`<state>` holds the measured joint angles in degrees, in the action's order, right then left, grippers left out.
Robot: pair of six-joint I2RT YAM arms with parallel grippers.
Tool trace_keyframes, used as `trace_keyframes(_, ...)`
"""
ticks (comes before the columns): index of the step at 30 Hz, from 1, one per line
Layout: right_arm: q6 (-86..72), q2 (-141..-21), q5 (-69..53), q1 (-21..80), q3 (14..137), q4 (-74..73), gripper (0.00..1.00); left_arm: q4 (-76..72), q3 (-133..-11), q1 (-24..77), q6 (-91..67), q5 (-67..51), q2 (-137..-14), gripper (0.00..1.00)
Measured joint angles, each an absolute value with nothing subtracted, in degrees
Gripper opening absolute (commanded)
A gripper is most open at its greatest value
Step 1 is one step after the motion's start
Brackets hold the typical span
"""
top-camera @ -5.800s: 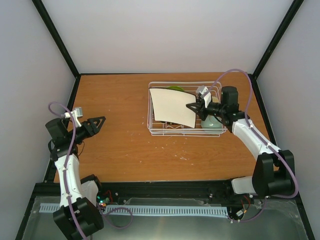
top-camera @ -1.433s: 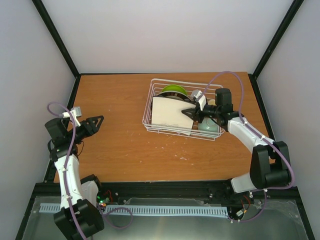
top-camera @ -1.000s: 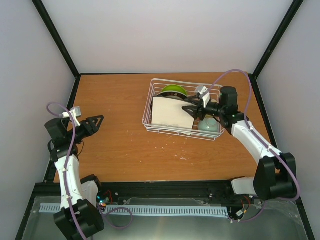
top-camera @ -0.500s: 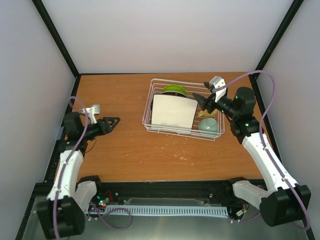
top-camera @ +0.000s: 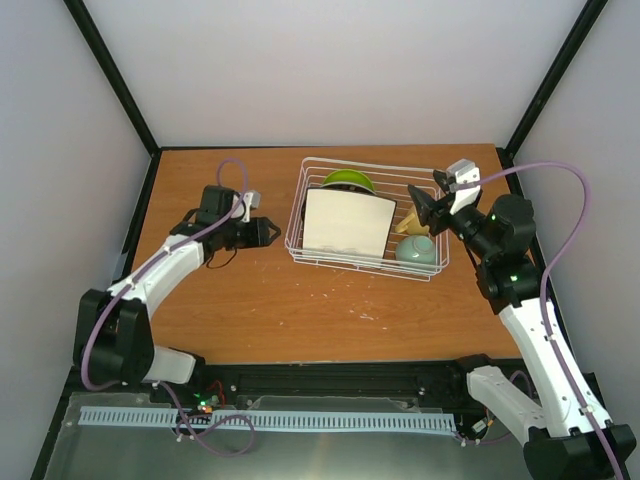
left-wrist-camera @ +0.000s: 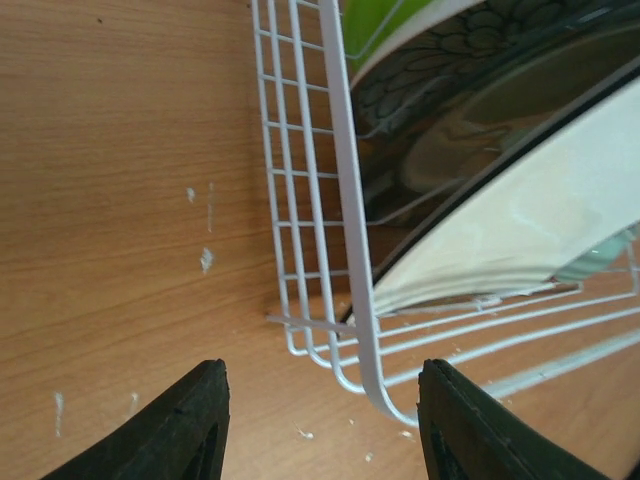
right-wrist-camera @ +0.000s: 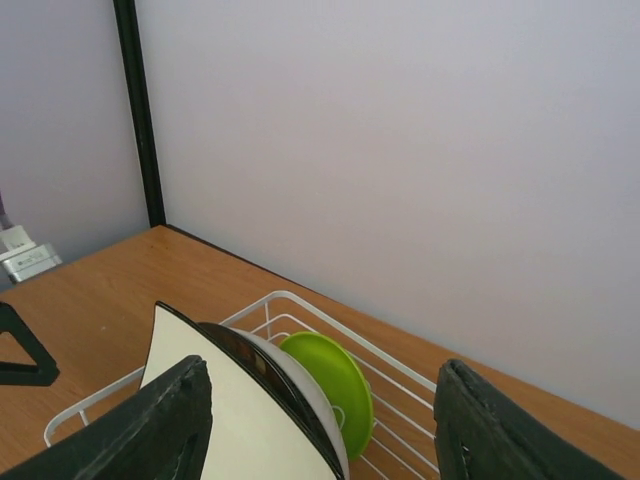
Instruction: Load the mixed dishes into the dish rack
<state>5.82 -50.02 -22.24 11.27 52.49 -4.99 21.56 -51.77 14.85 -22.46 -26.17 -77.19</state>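
The dish rack [top-camera: 296, 232] stands at the back right of the table. In it stand the white square plate [top-camera: 345, 222], a lime-green plate [top-camera: 348, 180], a mint-green bowl [top-camera: 416, 251] and a yellow mug [top-camera: 408, 226]. My left gripper [top-camera: 268, 232] is open at the rack's left near corner; the rim wire [left-wrist-camera: 352, 260] runs down between its fingers [left-wrist-camera: 190, 425], untouched. The brown floral plate [left-wrist-camera: 450, 60] shows behind that wire. My right gripper [top-camera: 420, 205] hangs open above the rack's right end, holding nothing, facing the square plate [right-wrist-camera: 220, 425] and the lime plate [right-wrist-camera: 335, 385].
Black frame posts [top-camera: 110, 80] and pale walls close in the table on three sides. Bare wood [top-camera: 250, 290] lies left of and in front of the rack. White crumbs [left-wrist-camera: 205, 260] dot the wood near the rack's corner.
My left arm has swung right across the table to the rack's left corner. My right gripper has pulled back and up from the white square plate, which stays standing in the rack.
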Motion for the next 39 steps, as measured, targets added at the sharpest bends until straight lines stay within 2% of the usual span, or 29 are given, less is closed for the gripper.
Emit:
trace_keyframes(9,5.5,-48.8,-20.1,11.3,52.4,-9.7,0.61,24.1,-58.6,17.9,-20.4,-22.5,-85.3,0.52)
trace_keyframes(15,5.5,-48.2,-20.0,11.3,52.2,-10.7,0.61,24.2,-60.2,19.0,-19.9,-22.3,-87.2,0.45)
trace_keyframes(21,5.5,-48.2,-20.1,11.3,52.2,-10.9,0.58,25.6,-63.7,21.2,-19.1,-20.3,-91.7,0.32)
trace_keyframes(22,5.5,-48.2,-20.1,11.3,52.2,-11.0,0.58,26.0,-64.5,21.8,-18.9,-19.8,-92.9,0.27)
trace_keyframes(25,5.5,-48.1,-20.1,11.3,52.2,-11.0,0.58,27.4,-66.6,23.6,-18.3,-17.9,-96.6,0.03)
trace_keyframes(26,5.5,-48.0,-20.1,11.3,52.2,-11.0,0.58,28.0,-67.0,24.1,-18.4,-16.7,-97.5,0.01)
trace_keyframes(39,6.2,-47.3,-20.6,11.3,52.2,-11.9,0.56,33.5,-68.1,26.0,-23.0,-6.6,-95.9,0.01)
